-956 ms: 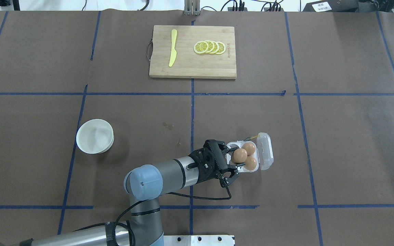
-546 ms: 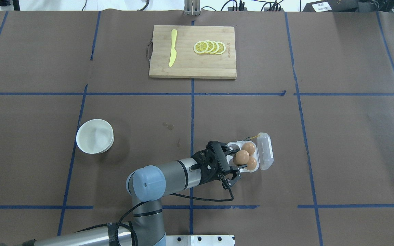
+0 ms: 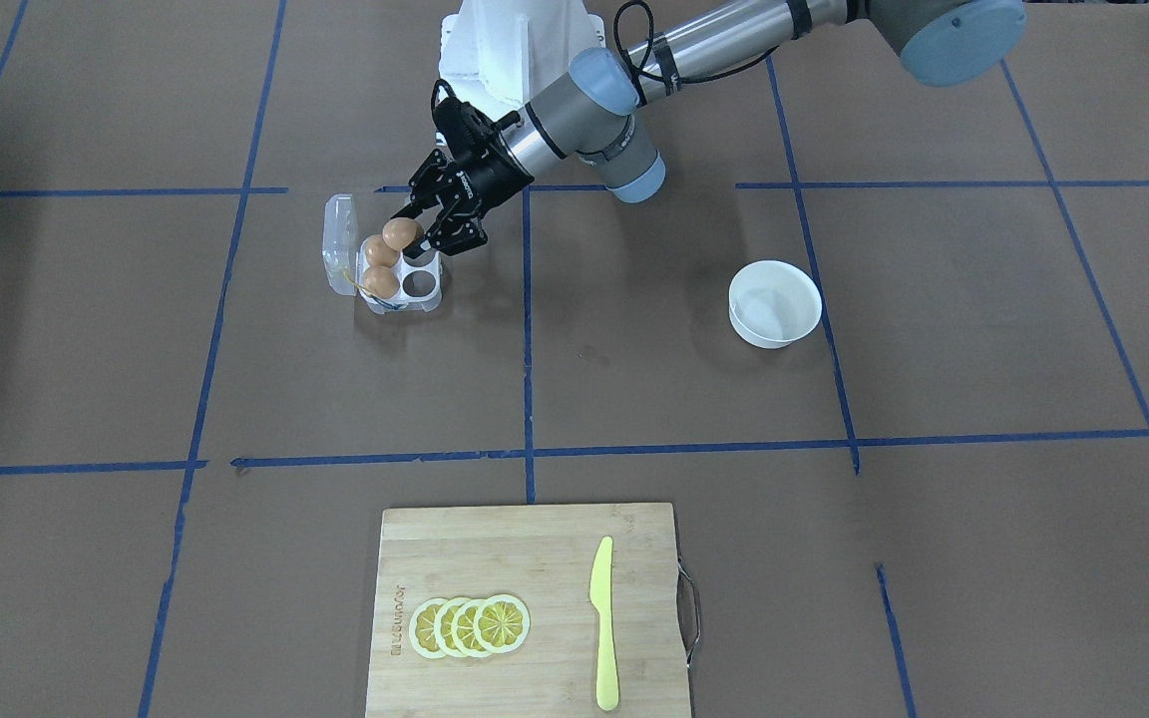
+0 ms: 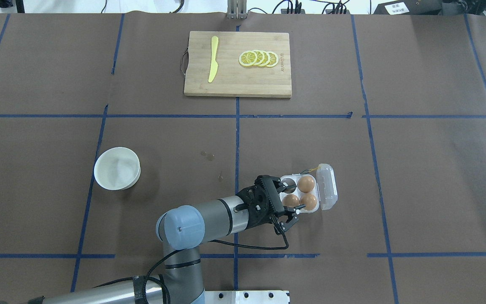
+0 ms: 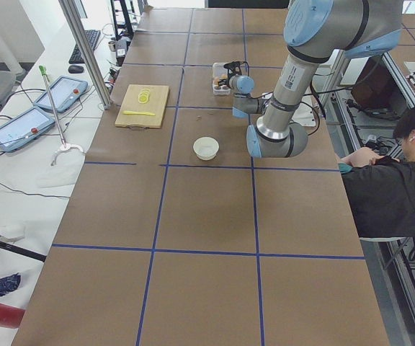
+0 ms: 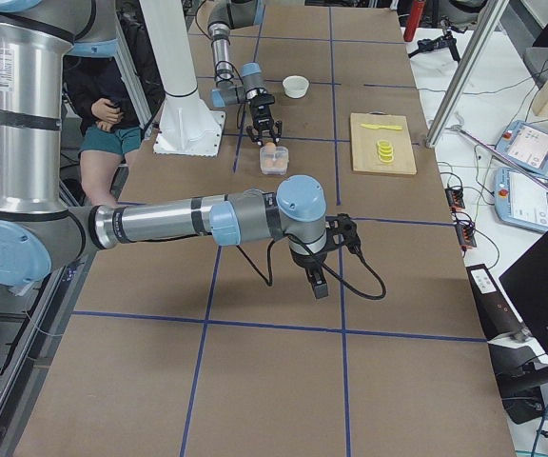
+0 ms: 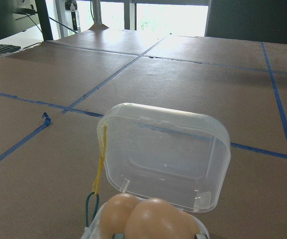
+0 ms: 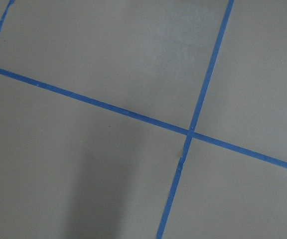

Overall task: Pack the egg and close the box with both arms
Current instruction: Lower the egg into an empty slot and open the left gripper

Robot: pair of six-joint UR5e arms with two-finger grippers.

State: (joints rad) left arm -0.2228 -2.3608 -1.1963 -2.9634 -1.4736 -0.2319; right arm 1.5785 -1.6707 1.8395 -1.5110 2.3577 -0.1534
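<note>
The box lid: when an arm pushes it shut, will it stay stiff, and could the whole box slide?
The lid is thin clear plastic on a hinge, so it probably flexes under a push. The box looks small beside the left gripper and sits free on the table, so it may slide or tip unless steadied.

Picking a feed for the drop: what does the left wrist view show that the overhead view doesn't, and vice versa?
Only the left wrist view: the inner face of the lid, and a pad at each side of the held egg. Only the overhead view: the left gripper, the empty cell, the bowl, the cutting board with lemon slices and knife. Both: the open box, its yellow string, the other eggs.
</note>
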